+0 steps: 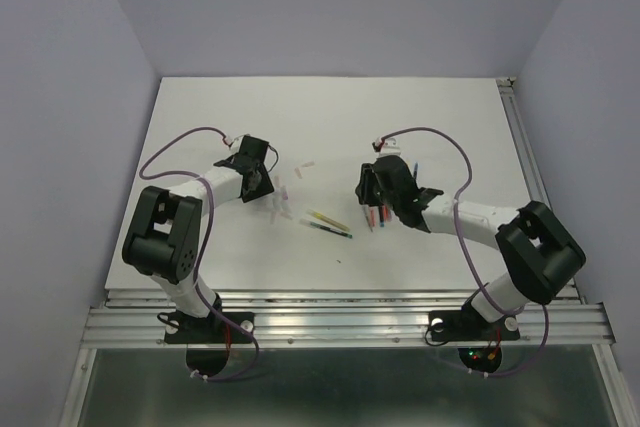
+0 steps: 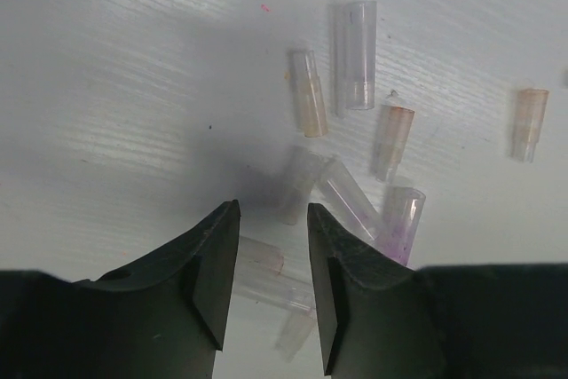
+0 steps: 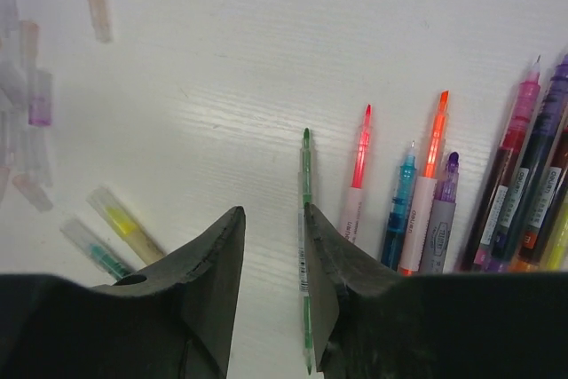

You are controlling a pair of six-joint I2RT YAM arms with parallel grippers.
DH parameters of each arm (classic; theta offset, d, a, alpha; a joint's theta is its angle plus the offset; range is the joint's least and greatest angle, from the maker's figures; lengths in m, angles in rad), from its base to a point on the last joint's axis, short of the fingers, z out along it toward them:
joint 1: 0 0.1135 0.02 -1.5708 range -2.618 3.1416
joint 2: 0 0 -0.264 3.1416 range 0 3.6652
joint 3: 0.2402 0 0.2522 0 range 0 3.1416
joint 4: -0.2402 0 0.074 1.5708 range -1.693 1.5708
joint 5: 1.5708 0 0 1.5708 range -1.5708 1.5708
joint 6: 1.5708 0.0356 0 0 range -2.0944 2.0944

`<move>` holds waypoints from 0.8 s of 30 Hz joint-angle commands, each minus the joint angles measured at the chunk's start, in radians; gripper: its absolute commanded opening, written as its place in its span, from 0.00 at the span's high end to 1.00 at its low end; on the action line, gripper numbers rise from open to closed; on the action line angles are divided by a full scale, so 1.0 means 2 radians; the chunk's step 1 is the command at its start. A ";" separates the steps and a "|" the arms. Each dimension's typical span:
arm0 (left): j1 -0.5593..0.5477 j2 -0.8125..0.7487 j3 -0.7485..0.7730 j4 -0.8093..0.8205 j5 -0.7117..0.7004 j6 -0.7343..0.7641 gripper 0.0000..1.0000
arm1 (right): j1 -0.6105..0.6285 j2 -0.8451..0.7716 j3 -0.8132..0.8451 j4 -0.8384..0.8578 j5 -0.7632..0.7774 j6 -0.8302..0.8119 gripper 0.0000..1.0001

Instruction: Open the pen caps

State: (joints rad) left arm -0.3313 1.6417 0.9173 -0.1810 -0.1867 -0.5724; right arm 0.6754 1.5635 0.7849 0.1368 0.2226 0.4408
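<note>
Several pen caps, short translucent tubes, clear or faintly pink, lie loose on the white table; they show as a small cluster in the top view. My left gripper is open just above this cluster, with a cap lying on the table below the gap. My right gripper is open and low over an uncapped thin green pen, which lies on the table along the inner edge of the right finger. Both grippers show in the top view, left and right.
Uncapped pink, blue, orange and purple pens lie beside the green one, with more pens further right. Two pens with caps on, yellow and green, lie between the arms. Loose caps lie further off.
</note>
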 commanded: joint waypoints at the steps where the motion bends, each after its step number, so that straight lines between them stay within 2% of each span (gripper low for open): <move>1: 0.002 -0.022 0.019 0.000 0.004 0.009 0.52 | -0.003 -0.043 0.022 0.010 -0.011 -0.007 0.61; 4: 0.002 -0.040 0.017 0.000 0.014 0.010 0.50 | -0.003 -0.071 0.014 0.014 -0.020 -0.013 0.58; 6: 0.002 -0.055 0.012 0.000 0.024 0.009 0.44 | -0.003 -0.091 0.006 0.024 -0.027 -0.019 0.44; 7: 0.002 -0.074 0.010 0.001 0.027 0.008 0.34 | -0.003 -0.097 0.004 0.027 -0.026 -0.020 0.34; 8: 0.002 -0.085 0.005 0.001 0.033 0.007 0.29 | -0.003 -0.101 0.003 0.028 -0.027 -0.020 0.20; 9: 0.002 -0.097 0.002 0.002 0.037 0.006 0.23 | -0.003 -0.111 0.001 0.032 -0.038 -0.025 0.13; 10: 0.001 -0.124 -0.001 0.007 0.040 0.005 0.13 | -0.003 -0.114 -0.002 0.043 -0.049 -0.043 0.06; 11: 0.001 -0.139 -0.008 0.010 0.050 0.005 0.09 | -0.003 -0.118 -0.006 0.052 -0.064 -0.056 0.00; 13: 0.000 -0.182 -0.018 0.015 0.060 -0.002 0.03 | -0.003 -0.121 -0.014 0.063 -0.109 -0.084 0.00; 19: -0.001 -0.275 -0.054 0.021 0.057 -0.035 0.01 | 0.001 -0.095 0.016 0.004 -0.237 -0.148 0.00; 21: -0.001 -0.294 -0.071 0.020 0.057 -0.046 0.01 | 0.018 -0.065 0.039 -0.034 -0.223 -0.166 0.00; 24: -0.001 -0.308 -0.084 0.017 0.063 -0.052 0.01 | 0.040 -0.044 0.051 -0.048 -0.173 -0.171 0.00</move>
State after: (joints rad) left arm -0.3317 1.0573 0.7925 -0.1471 -0.0746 -0.6415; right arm 0.7002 1.4235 0.8070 0.1169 -0.1432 0.1741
